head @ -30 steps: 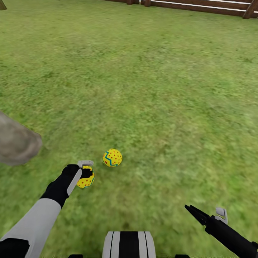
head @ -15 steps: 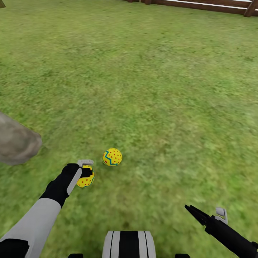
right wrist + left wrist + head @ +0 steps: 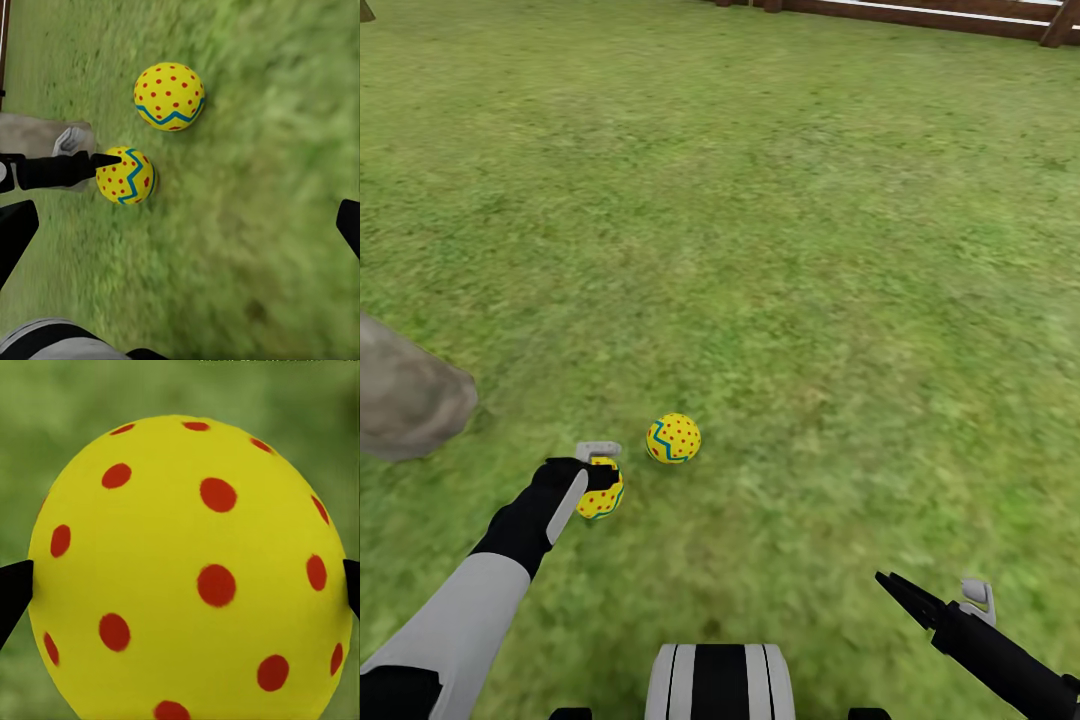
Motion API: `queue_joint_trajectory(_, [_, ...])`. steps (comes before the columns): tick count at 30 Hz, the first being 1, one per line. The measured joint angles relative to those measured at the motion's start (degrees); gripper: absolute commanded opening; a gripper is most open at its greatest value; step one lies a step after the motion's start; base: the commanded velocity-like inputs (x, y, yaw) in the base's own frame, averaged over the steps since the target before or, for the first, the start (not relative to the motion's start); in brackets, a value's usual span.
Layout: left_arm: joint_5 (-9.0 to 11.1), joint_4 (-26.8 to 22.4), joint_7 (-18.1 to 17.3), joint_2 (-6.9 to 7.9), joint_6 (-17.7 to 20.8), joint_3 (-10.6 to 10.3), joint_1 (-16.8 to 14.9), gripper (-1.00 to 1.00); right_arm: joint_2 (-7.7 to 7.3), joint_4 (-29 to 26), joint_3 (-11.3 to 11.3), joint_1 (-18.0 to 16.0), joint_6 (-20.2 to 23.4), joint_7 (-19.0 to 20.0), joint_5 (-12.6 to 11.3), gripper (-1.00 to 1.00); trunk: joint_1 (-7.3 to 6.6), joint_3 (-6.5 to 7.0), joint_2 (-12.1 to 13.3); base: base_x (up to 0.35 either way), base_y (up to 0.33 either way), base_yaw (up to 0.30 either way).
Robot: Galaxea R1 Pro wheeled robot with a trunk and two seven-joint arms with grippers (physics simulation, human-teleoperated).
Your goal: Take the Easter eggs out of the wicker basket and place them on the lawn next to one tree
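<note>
One yellow Easter egg (image 3: 673, 438) with red dots and a blue zigzag band lies on the lawn (image 3: 810, 300), a short way right of the grey-brown tree trunk (image 3: 405, 395). My left gripper (image 3: 600, 488) is shut on a second, similar egg (image 3: 601, 495) just above the grass, close beside the lying one. From the left wrist, this egg (image 3: 191, 577) sits between both black fingertips (image 3: 11, 592). The right wrist view shows the lying egg (image 3: 169, 96) and the held egg (image 3: 126, 175). My right gripper (image 3: 935, 588) hangs open and empty at the lower right. The wicker basket and the third egg are out of view.
A brown slat fence (image 3: 920, 15) closes off the garden at the far top right. Open grass stretches ahead and to the right. My base (image 3: 720, 680) shows at the bottom edge.
The left gripper and its egg have edged slightly away from me, toward the lying egg. The head view shifted a touch between the two earlier frames.
</note>
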Motion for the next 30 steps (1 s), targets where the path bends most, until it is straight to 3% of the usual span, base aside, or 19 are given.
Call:
queue_joint_trajectory(13, [0.0,0.1,0.0,0.0,0.0,0.0,0.0,1.0,0.0,0.0,0.0,0.0,0.0,0.0,0.0,1.0,0.0,0.0,0.0,0.0,0.0,0.0])
queue_joint_trajectory(24, [1.6,5.6,-0.1,-0.11,-0.2,0.0,0.0,1.0,0.0,0.1,0.0,0.0,0.0,0.0,0.0,1.0,-0.28,2.43,0.1,0.0,0.0,0.0])
queue_joint_trajectory(30, [1.7,6.0,-0.2,-0.1,-0.1,0.0,0.0,1.0,0.0,0.1,0.0,0.0,0.0,0.0,0.1,1.0,-0.43,3.75,0.2,0.0,0.0,0.0])
